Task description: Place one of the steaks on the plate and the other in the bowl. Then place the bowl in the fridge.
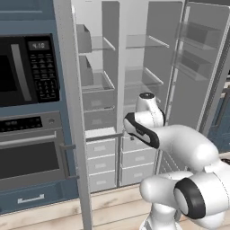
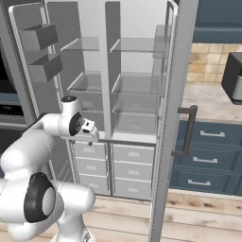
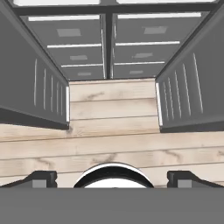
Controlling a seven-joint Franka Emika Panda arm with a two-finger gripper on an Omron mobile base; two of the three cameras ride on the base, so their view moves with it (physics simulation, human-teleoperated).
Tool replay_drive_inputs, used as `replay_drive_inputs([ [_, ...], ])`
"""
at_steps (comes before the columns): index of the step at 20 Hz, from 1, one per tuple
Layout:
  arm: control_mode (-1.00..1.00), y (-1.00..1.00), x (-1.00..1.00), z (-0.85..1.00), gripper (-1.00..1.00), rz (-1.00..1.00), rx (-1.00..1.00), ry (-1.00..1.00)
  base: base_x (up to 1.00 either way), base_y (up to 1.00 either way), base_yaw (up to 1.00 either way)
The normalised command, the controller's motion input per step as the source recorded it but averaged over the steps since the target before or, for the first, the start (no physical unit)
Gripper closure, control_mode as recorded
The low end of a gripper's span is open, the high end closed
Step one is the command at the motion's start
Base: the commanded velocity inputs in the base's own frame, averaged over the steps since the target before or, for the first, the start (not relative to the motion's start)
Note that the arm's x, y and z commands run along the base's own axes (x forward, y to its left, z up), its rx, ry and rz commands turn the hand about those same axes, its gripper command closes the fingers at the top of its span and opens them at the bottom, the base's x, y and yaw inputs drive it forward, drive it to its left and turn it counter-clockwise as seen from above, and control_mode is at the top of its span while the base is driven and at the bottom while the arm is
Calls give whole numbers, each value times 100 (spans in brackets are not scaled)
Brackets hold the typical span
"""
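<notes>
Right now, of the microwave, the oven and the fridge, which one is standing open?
The fridge: both its doors are swung wide, showing clear shelves and white drawers. The microwave and the oven beside it are closed.

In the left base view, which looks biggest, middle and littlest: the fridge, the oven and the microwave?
1. fridge, biggest
2. and 3. oven and microwave: they look about alike, and both are cut off by the picture's edge, so I can't rank them.

My arm [image 1: 188,148] is glossy white, built of fat rounded links; black bands ring the joints; my gripper [image 3: 112,178] ends in two small dark fingertips.
</notes>
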Motion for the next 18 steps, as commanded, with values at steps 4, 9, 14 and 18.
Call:
replay_drive_inputs([
  [4,100,0,-12,0,-100,1,0,0,-45,0,1],
  [9,100,0,0,0,-100,0,0,0,-100,20,7],
  [14,100,0,0,0,-100,0,0,0,-64,26,57],
  [18,100,0,0,0,-100,0,0,0,-33,15,97],
])
